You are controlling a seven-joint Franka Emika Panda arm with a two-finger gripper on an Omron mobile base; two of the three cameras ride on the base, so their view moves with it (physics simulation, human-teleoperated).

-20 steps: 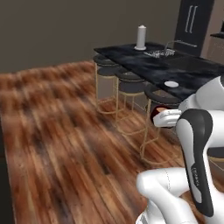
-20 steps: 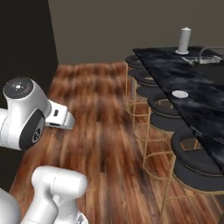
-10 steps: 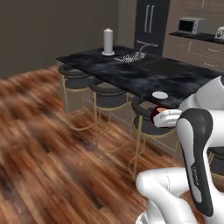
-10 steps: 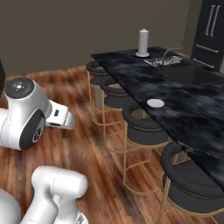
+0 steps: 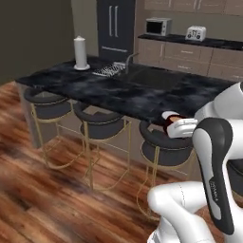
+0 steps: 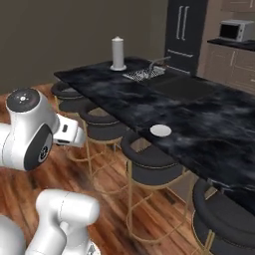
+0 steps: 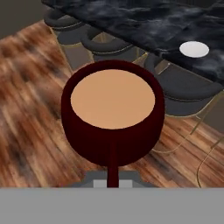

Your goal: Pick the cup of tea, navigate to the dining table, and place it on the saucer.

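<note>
The gripper (image 7: pixel 113 181) is clamped on the cup of tea (image 7: pixel 113 116), pinching its little side handle at the bottom of the hand view, so the dark maroon cup is carried upright in the air over the wooden floor (image 5: pixel 42 199), its light brown tea level and filling it nearly to the rim. In the left base view the cup of tea (image 5: pixel 170 124) peeks out as a dark red patch just ahead of the white hand, level with the near edge of the dining table (image 5: pixel 118 95) and above one of the round black stools (image 5: pixel 163 144). The saucer (image 6: pixel 161 130) lies flat and bare on the black marble-patterned table, close to its near long edge and right by one of the stools; in the hand view the saucer (image 7: pixel 194 49) sits well apart from the cup, towards the upper right. Farther along the table a white paper towel roll (image 6: pixel 118 53) stands upright near the far end, with a sink and tap (image 6: pixel 149 71) set into the top beside it. Behind the table, against the back wall, stand a dark fridge (image 5: pixel 116 28), a microwave (image 5: pixel 158 26) and a toaster (image 5: pixel 195 33) on the brown-cabinet counter.
</note>
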